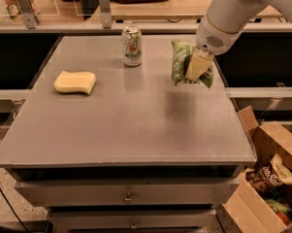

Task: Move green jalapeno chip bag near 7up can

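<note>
Now the tool [196,67] is over the right-back part of the desk [136,130], at the end of the white arm [228,13] that comes in from the top right corner. Its fingers are closed on the green chip bag [180,62], pinching it on its right side. The bag hangs upright in the air and does not touch the desk; a soft shadow [182,108] lies on the desk under it. The can [132,45] stands upright at the back of the desk, left of the bag, near it but w/ a clear gap between. A yellow sponge [75,81] lies flat on the left side, well apart from can & bag. On the floor, right of the desk, is an open cardboard box [276,142] w/ snack packets inside.
</note>
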Tool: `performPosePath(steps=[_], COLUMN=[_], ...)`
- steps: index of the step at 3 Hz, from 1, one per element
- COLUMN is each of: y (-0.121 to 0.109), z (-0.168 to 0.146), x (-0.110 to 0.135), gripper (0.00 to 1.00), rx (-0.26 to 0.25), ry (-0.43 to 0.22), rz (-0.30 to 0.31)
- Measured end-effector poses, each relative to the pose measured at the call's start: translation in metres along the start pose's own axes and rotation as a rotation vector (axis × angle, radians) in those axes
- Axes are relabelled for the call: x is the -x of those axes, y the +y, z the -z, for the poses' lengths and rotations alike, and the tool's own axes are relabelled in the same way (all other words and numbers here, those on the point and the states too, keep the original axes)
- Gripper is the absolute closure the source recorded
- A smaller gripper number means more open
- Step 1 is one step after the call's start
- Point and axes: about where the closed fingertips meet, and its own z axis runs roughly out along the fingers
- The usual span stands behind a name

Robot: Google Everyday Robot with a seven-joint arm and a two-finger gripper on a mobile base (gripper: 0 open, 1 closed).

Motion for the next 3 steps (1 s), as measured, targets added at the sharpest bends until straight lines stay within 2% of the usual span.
performPosePath(steps=[1,2,3], y=[-0.017,-0.026,-0.029], z=[-0.012,-0.032,-0.05], x=[0.02,0.039,0.057], gripper=[1.0,0.94,0.75], rx=[-0.024,-0.026,-0.022], ry=[-0.012,-0.041,-0.065], rz=[-0.023,-0.04,-0.061])
